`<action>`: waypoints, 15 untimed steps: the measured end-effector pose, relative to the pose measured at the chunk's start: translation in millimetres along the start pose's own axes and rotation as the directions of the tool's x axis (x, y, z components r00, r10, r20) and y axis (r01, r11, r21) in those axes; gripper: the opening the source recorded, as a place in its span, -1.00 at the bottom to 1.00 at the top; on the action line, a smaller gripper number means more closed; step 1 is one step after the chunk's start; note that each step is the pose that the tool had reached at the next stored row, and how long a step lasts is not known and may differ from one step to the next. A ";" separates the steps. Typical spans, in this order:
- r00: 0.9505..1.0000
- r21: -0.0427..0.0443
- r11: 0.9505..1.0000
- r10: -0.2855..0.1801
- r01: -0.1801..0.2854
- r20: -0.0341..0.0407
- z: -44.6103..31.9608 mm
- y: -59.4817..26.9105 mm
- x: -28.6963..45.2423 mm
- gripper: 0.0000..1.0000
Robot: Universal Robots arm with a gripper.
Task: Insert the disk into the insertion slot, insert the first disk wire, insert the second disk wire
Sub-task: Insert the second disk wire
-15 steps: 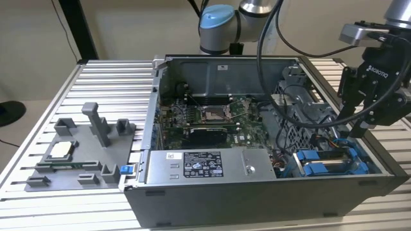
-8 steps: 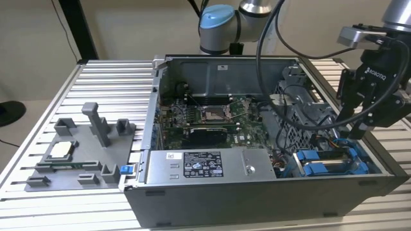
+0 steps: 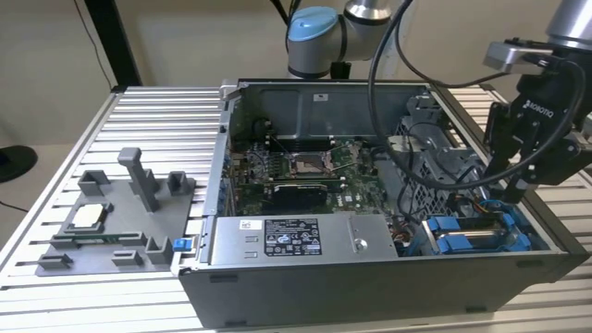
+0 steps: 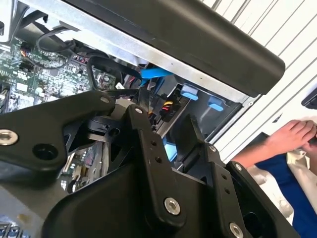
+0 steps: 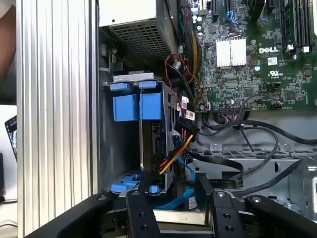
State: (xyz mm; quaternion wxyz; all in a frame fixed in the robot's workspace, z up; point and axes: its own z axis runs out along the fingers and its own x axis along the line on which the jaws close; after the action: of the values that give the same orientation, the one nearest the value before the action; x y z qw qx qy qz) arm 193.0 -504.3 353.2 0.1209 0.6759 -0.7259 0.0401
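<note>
One gripper [image 3: 506, 184], fingers spread and holding nothing, hangs over one disk [image 5: 148, 106] seated in the insertion slot [image 5: 116, 148], at the exterior view's right, walls close.

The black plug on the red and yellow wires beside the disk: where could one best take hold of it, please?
Likely the plug, by its rigid black body, pinched across its flat sides, the tool entering through the open case; its trailing wires are floppy.
</note>
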 end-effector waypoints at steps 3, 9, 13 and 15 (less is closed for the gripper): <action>1.000 0.001 1.000 0.001 -0.001 -0.014 1.6 -0.2 -1.2 1.00; 1.000 0.001 1.000 0.001 -0.001 -0.015 1.5 -0.3 -1.2 1.00; 1.000 0.001 1.000 0.001 -0.001 -0.015 1.5 -0.3 -1.5 1.00; 1.000 0.001 1.000 0.001 -0.001 -0.015 1.4 -0.3 -2.1 1.00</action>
State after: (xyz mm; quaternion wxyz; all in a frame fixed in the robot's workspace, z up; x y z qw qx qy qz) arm 193.2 -502.6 351.3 0.1258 0.6752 -0.7254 0.0455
